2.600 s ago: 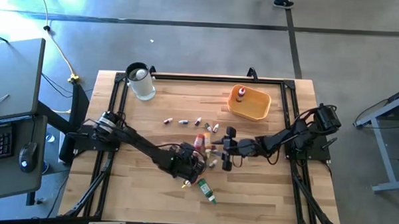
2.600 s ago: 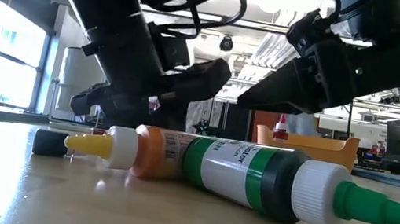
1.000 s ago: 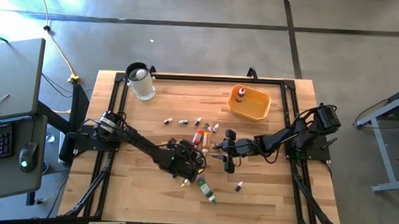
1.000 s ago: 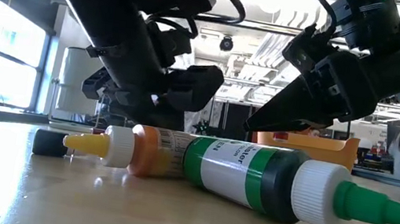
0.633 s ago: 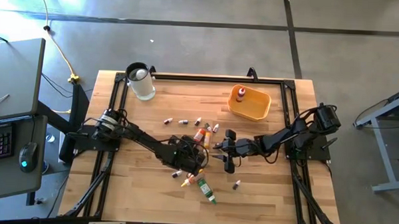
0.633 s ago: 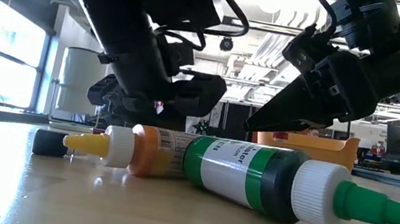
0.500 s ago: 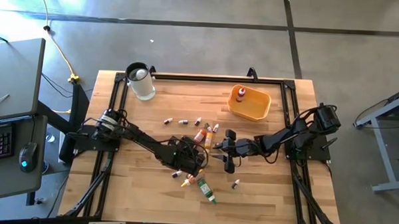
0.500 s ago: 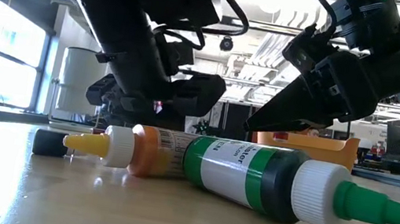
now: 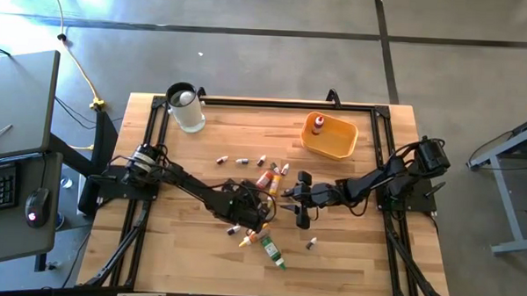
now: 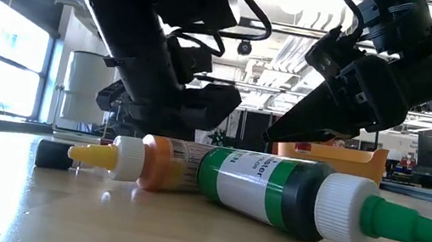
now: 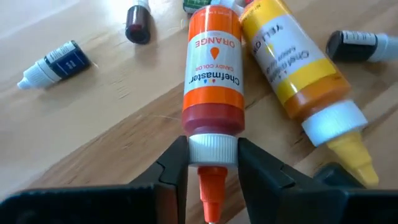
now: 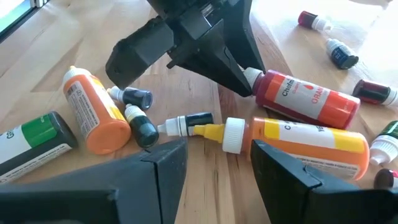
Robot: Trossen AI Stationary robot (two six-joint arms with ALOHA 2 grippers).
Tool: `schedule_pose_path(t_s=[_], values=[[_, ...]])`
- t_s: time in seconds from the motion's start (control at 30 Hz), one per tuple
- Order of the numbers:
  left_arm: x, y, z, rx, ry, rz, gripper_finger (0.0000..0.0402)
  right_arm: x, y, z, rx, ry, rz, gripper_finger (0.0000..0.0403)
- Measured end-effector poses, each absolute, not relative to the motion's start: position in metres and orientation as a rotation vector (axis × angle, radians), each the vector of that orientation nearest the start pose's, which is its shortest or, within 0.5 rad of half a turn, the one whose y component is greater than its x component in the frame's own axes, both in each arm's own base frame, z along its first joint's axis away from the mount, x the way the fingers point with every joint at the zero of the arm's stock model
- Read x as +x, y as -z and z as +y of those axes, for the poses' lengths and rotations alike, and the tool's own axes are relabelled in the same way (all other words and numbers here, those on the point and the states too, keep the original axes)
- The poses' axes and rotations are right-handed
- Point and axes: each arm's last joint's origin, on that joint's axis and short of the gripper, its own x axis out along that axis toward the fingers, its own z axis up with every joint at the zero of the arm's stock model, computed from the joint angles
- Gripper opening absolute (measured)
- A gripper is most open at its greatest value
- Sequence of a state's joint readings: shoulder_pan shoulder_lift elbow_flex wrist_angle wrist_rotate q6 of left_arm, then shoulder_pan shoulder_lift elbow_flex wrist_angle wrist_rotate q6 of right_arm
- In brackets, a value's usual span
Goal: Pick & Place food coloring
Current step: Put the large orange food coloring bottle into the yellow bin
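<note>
Left gripper: dark two-finger left gripper point(image 11: 211, 163) sits low at the centre of the high view point(image 9: 248, 203), fingers clamped on the white cap of the orange-labelled bottle with the orange nozzle point(image 11: 212, 87); that bottle lies on the wood between the fingers, its nozzle pointing back toward the wrist camera.
Right gripper: dark two-finger right gripper point(image 12: 214, 158) hovers just right of centre in the high view point(image 9: 290, 198), fingers partly open with nothing between them, above the cluster of bottles.
Yellow-labelled bottle: larger bottle with a white collar and yellow nozzle point(image 11: 297, 78) lies just beside the gripped one, touching it near the upper middle of the left wrist frame.
Small vials: blue-labelled vial with a white tip point(image 11: 55, 63) at left of the left wrist frame, dark red vial point(image 11: 137, 23) near its top, dark vial point(image 11: 360, 46) at its right edge.
Front bottles: green-and-white bottle with a green nozzle point(image 10: 307, 199) lies on its side at lower centre-right of the low view, an orange bottle with a yellow nozzle point(image 10: 146, 160) behind it to the left.
Tray: orange-yellow plastic tray point(image 9: 337, 142) in the upper right of the wooden table point(image 9: 172, 250), one red bottle with a white cap point(image 9: 317, 124) standing inside.
Jar: clear round jar point(image 9: 187, 107) at the table's upper left corner.
</note>
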State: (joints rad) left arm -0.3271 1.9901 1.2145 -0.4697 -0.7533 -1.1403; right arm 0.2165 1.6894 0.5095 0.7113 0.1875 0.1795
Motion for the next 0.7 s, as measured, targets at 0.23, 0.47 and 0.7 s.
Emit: schedule_pose_path(t_s=[0.23,0.47,0.7], values=[[0.355,-0.168,-0.103,-0.357,-0.687,0.78,0.0094,0.281,-0.119,0.056,0.077,0.023,0.449,0.0171],[0.348,-0.193,-0.105,-0.32,-0.472,0.869,0.0094,0.282,-0.121,0.055,0.074,0.056,0.425,0.0171],[0.35,-0.194,-0.106,-0.291,-0.419,0.87,0.0093,0.283,-0.125,0.056,0.085,0.046,0.383,0.0171]])
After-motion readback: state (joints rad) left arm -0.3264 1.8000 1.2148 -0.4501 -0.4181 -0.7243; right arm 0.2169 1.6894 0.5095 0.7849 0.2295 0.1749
